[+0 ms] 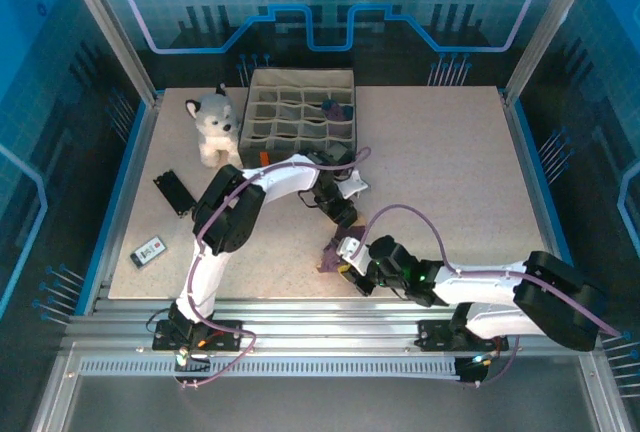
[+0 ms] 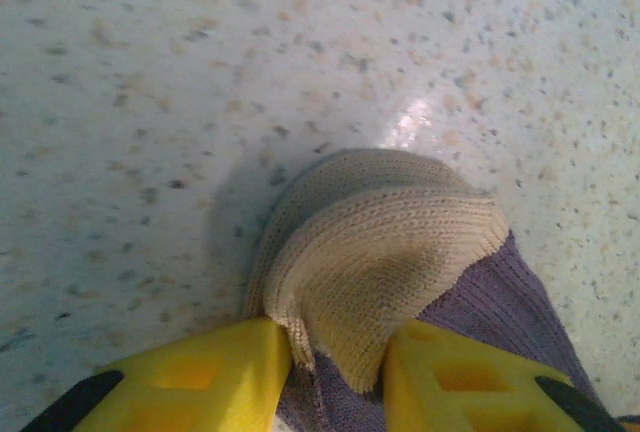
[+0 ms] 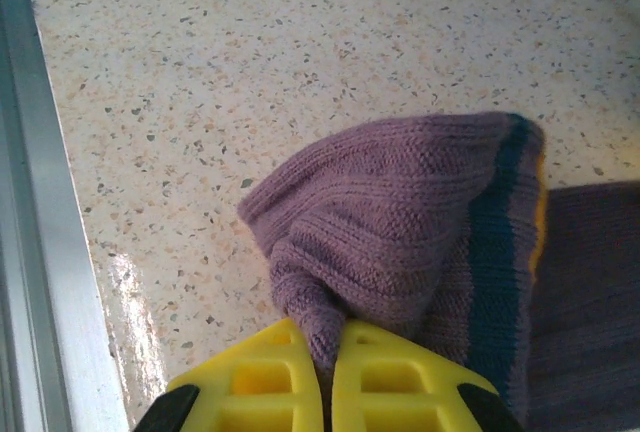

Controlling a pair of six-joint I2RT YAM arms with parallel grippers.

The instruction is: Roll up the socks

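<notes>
Socks [image 1: 328, 258] lie bunched on the speckled tabletop [image 1: 460, 172] near its front edge, between my two arms. My left gripper [image 2: 335, 352] is part open over the tan-toed sock [image 2: 390, 242] at its toe. My right gripper [image 3: 328, 347] pinches a fold of the navy-banded sock [image 3: 400, 212]. A plush husky [image 1: 214, 124] sits at the back left.

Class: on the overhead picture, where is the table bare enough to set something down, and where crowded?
Free: the right half of the table, between organizer box, right edge and right arm. Crowded: left side, with husky and black object; centre front, where left gripper and right gripper are at the socks.
</notes>
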